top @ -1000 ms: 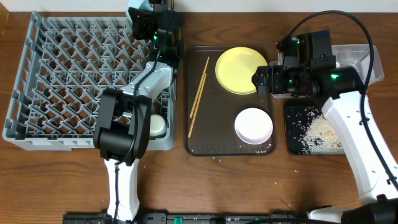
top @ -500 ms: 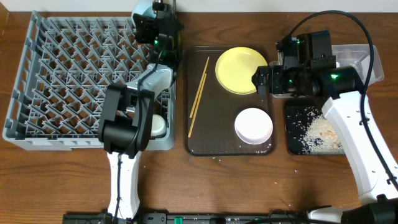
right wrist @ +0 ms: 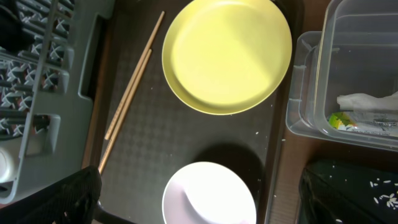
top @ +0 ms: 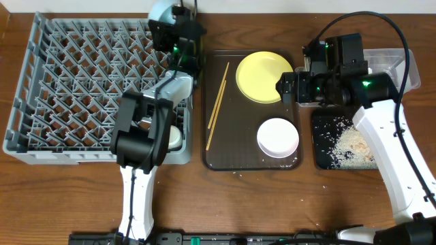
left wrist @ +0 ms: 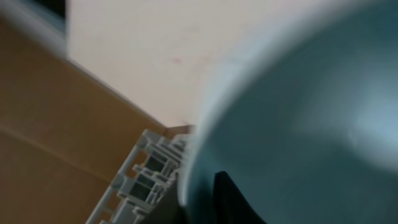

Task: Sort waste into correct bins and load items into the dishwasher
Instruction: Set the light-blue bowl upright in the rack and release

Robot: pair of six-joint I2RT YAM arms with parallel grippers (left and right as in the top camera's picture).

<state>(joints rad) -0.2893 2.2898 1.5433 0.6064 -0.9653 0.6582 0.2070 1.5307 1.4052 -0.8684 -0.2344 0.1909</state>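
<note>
Your left claw (top: 169, 24) grips the light blue bowl (left wrist: 298, 124) over a corner of the dish rack (top: 68, 68); your right claw (top: 283, 86) hangs wide open beside the yellow plate (right wrist: 227, 53).

We find the dish rack (top: 82, 88) at frame left on the counter (top: 272, 197), a cup (top: 174, 138) in its lower-right corner. The serving tray (top: 238, 129) at centre carries chopsticks (top: 218, 105) left, plate (top: 262, 76) upper right, bowl (top: 278, 137) below. Rightward, the tub (top: 395, 60) lies above the shallow tray (top: 315, 139) holding crumbs (top: 355, 144).

Left pincer (top: 169, 24) with light blue bowl (top: 162, 10) shifted right — slightly, left elbow (top: 139, 133) swung right too
</note>
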